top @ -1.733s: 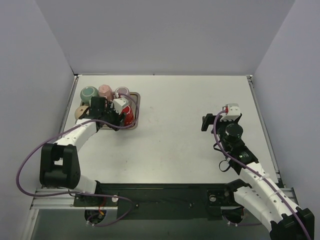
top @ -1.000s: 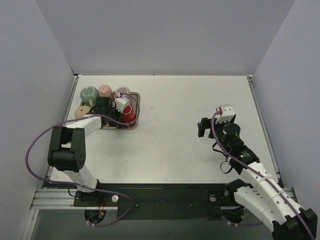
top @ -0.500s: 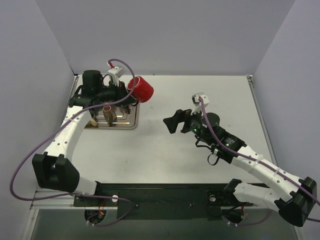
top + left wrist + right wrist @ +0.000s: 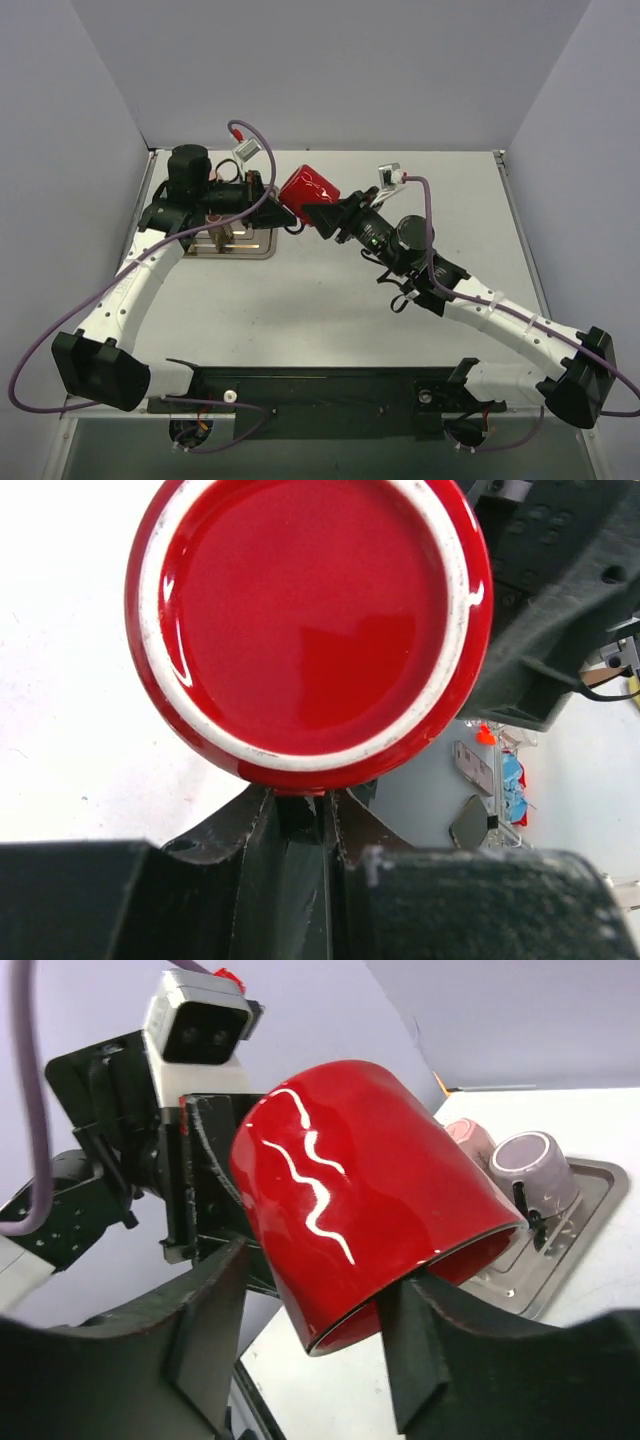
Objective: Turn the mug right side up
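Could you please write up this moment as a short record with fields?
Object: red mug, off the table, held up between the two arms
Mug pose: tilted on its side, base toward the left wrist camera, mouth toward the right arm
Left gripper: shut on the mug from below its base
Right gripper: one finger outside the mug and the other at its open mouth, with the wall near the rim between them; contact unclear
Tray: far left of the table, with a pink mug and a purple mug in it
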Robot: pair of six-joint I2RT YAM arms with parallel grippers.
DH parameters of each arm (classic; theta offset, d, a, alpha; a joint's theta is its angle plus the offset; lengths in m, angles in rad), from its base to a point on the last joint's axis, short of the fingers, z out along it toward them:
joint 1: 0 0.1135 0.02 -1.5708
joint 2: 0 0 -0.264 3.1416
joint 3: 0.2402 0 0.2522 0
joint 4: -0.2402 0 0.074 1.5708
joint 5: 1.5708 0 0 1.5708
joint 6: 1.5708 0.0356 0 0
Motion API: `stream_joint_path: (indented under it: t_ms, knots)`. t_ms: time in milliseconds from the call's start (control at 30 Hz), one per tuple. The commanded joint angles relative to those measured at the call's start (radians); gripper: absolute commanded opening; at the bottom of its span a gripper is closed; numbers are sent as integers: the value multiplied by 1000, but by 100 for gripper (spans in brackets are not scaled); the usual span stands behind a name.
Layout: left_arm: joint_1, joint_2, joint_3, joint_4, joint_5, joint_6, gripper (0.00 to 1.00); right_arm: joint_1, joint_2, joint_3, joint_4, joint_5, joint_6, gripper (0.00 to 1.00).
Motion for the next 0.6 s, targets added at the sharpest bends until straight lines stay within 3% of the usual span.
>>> stream_joint_path:
  t_ms: [0, 67, 100, 133, 167, 200, 300, 367, 467, 567]
  knots:
    - [-42, -42, 7, 63, 41, 21, 0, 5, 27, 82, 133, -43, 17, 21]
    - [-41, -31, -8, 49, 22, 44, 0, -1, 26, 117, 26, -27, -7, 0]
    - [-33, -23, 10, -15, -10, 111, 6, -13, 9, 132, -27, 18, -18, 0]
    - [-29, -9, 25, -71, -33, 159, 25, -22, -2, 158, -162, 29, -47, 0]
    - [-18, -2, 65, -174, -126, 278, 74, -38, -20, 171, -230, 115, -69, 0]
    - [-12, 9, 82, -231, -183, 328, 85, -73, -28, 203, -392, 154, -104, 0]
    - [28, 12, 86, -314, -550, 477, 86, -229, -22, 283, -735, 259, -182, 0]
    - [60, 8, 58, -305, -697, 532, 87, -350, 16, 316, -919, 268, -250, 0]
    - [100, 18, 15, -284, -805, 606, 88, -537, 110, 329, -1117, 203, -339, 0]
    - [148, 46, -36, -264, -881, 646, 88, -724, 243, 315, -1168, 133, -392, 0]
